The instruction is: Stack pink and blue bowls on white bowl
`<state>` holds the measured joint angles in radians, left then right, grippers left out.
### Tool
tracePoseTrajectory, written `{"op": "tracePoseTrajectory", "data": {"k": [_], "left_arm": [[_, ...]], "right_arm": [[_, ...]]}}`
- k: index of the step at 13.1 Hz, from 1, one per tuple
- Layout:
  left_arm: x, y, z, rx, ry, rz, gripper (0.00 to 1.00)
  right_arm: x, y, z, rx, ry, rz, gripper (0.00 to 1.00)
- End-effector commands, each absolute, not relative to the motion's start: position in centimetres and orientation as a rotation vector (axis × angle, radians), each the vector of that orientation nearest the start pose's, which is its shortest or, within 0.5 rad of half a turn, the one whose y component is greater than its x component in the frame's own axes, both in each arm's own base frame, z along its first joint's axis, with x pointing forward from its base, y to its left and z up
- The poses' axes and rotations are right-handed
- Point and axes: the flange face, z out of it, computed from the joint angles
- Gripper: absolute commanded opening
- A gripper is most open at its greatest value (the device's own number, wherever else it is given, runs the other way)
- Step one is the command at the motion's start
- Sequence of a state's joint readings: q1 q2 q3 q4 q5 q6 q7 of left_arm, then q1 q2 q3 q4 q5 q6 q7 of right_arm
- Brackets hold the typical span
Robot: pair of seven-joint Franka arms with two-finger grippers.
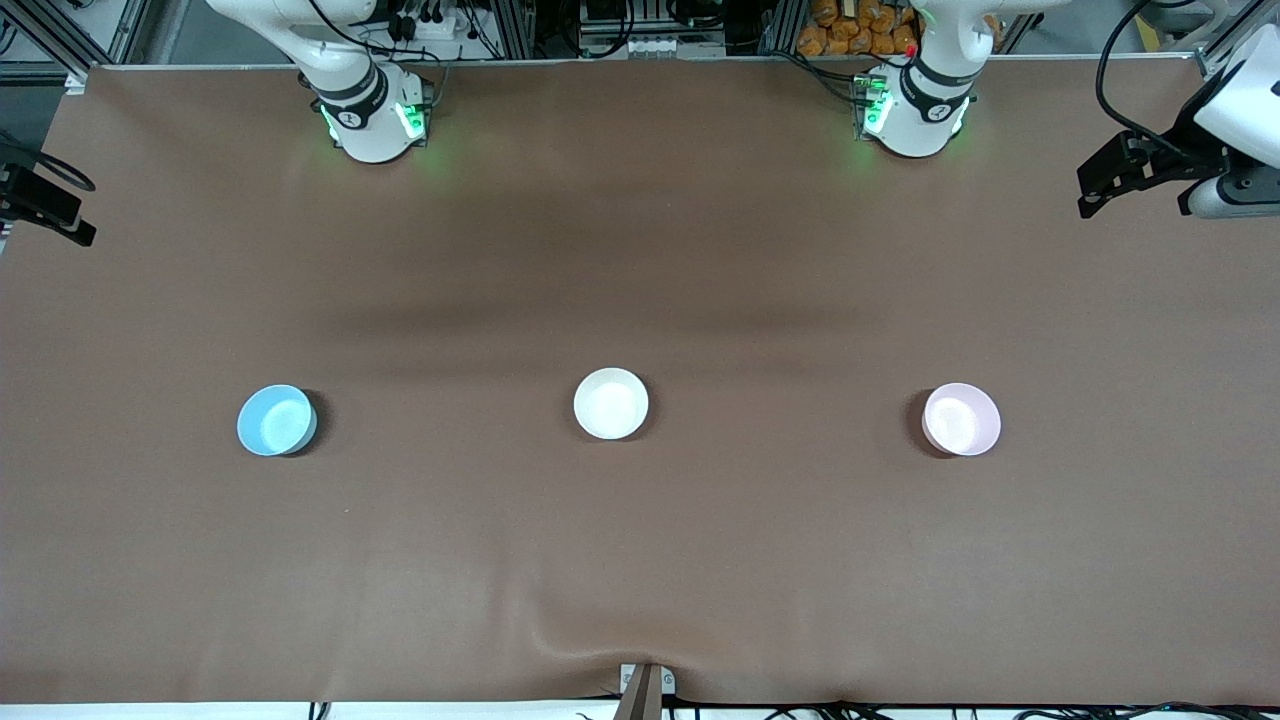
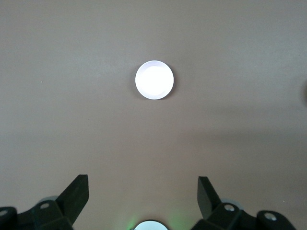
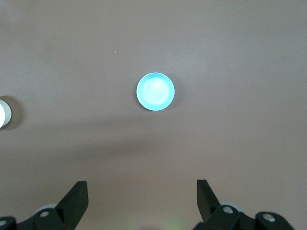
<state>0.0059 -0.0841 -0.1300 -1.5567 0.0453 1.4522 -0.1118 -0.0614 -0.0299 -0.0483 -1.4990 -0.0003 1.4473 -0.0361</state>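
Note:
Three small bowls stand in a row on the brown table. The white bowl (image 1: 611,403) is in the middle. The blue bowl (image 1: 277,420) (image 3: 155,91) stands toward the right arm's end, and the pink bowl (image 1: 961,419) toward the left arm's end. My left gripper (image 2: 142,178) hangs open and empty high over the table, between its own base and the pink bowl (image 2: 154,80), which looks washed out there. My right gripper (image 3: 141,182) is likewise open and empty, high over the table on the base side of the blue bowl. Both hands show in the front view.
The arm bases (image 1: 370,120) (image 1: 915,115) stand at the table's back edge. The dark grippers jut in at both ends of the table (image 1: 45,205) (image 1: 1140,170). The white bowl's rim (image 3: 3,112) shows at the edge of the right wrist view.

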Motion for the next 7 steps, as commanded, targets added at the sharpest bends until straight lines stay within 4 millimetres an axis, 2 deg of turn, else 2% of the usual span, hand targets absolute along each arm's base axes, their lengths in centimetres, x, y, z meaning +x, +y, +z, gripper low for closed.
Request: {"op": "tracePoseTrajectory", "data": {"k": [1,5,7], "left_arm": [[51.6,-6.0,66.8,-3.087,0.041,0.037,1.0],[52.2,-6.0,66.0,-3.09,0.044,0.064,1.0],[53.2,-6.0,63.7,-3.087,0.051,0.137,1.0]], "right_arm": [[53.0,-6.3,66.9,-3.151,0.107,0.026,1.0],[53.0,-6.3,66.9,-3.154,0.107,0.026,1.0],[52.8,-7.1,67.2,-3.151,0.128,0.019,1.0]]}}
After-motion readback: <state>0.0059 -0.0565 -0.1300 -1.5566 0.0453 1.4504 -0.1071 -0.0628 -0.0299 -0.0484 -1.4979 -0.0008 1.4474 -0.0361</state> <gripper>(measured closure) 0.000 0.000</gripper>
